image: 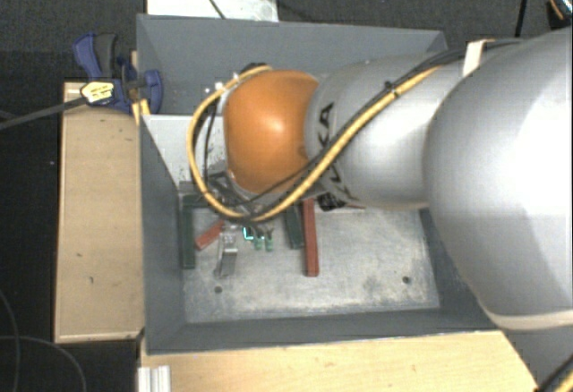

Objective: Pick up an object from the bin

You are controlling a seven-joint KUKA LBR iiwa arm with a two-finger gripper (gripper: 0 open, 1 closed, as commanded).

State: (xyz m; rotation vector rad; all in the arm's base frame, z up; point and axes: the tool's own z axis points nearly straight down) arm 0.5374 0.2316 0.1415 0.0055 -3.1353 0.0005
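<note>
My gripper (227,249) pokes out below the orange wrist cover, low over the left part of the bin floor. Just to its left a small orange-red piece (208,238) lies on the floor, touching or nearly touching it. A dark green-grey bar (186,236) stands along the left wall. To the right of the gripper lie a small green bit (262,242), a dark upright bar (294,229) and a long reddish-brown stick (310,245). The cover and cables hide the upper part of the gripper.
The big silver arm covers the bin's right and back. Bare speckled floor stretches from the reddish stick to the bin's front right corner.
</note>
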